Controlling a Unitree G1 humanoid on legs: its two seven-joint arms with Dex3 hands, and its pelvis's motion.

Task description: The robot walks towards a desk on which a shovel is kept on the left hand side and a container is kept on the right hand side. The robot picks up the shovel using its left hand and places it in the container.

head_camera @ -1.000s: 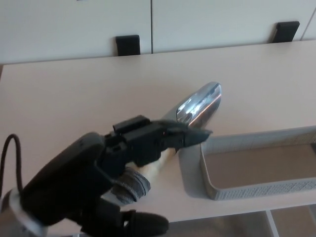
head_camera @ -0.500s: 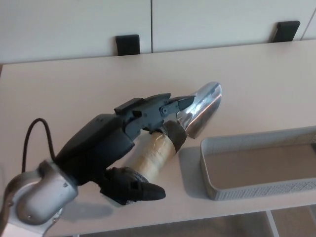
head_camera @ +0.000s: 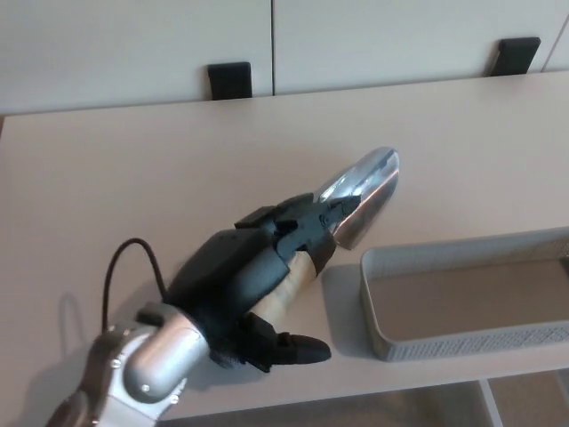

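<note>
Open fingers of the black left hand (head_camera: pixel 253 285) reach for the tan-handled, shiny metal shovel (head_camera: pixel 360 196) from above, blade aimed past the nearby grey mesh container (head_camera: pixel 462 342), presumably ready for grasping

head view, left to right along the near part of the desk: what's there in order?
left hand with its fingers open at the handle → shovel blade sticking out past the hand → container at the right edge. All over the desk. The right hand is not in view.
</note>
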